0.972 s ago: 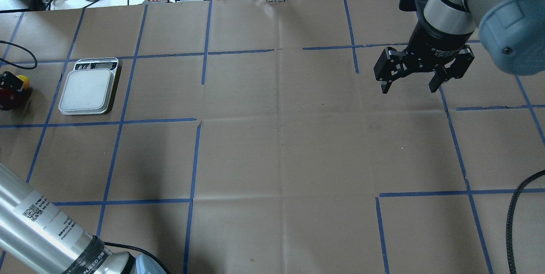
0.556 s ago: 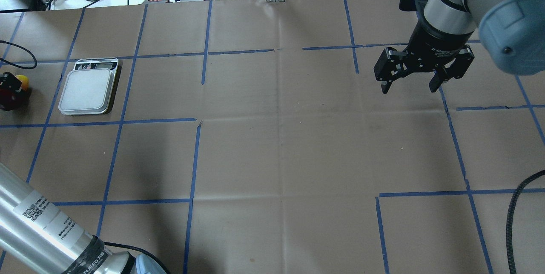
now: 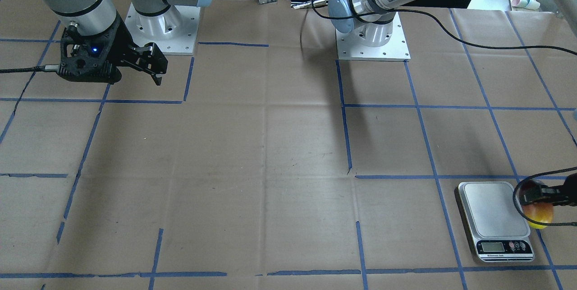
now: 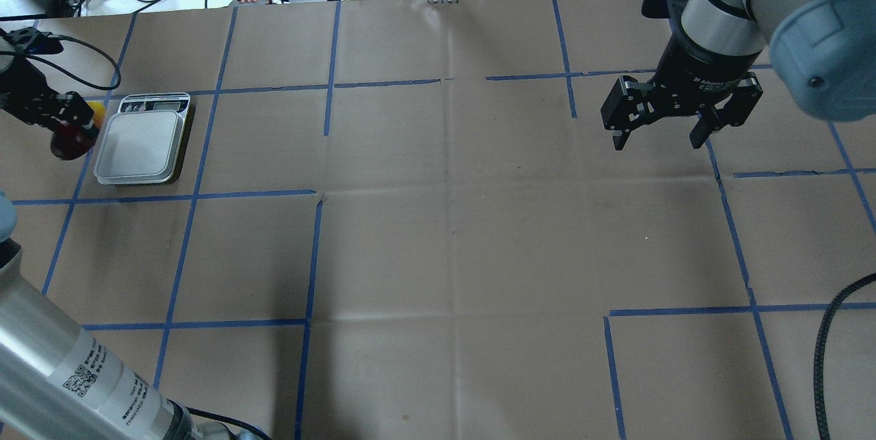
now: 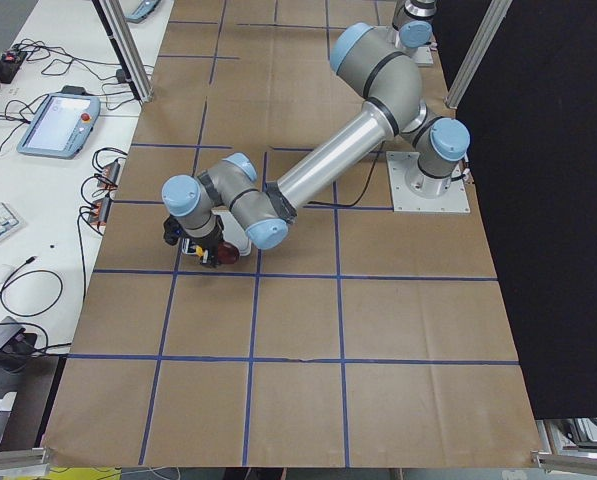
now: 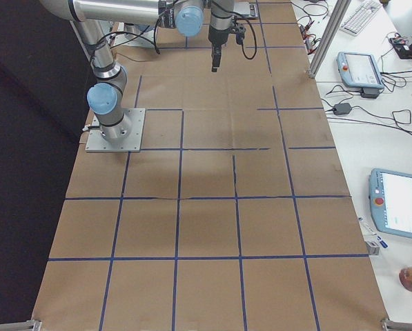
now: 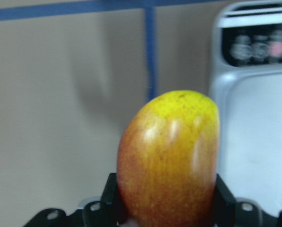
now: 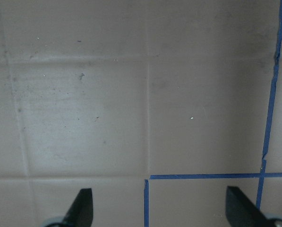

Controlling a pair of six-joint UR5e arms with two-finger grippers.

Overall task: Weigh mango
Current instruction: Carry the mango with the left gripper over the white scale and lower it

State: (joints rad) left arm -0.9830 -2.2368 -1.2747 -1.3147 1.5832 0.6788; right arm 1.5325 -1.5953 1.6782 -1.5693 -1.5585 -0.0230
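Just one mango [image 4: 69,141], one scale [image 4: 140,147]

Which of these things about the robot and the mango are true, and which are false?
1. The mango is lying in the middle of the scale's plate. False: it is held at the scale's outer edge, not set down on the plate.
2. The left gripper is shut on the mango. True.
3. The right gripper is carrying something. False: its fingers are open with nothing between them, above bare brown paper.
4. The scale sits on the robot's left side of the table. True.
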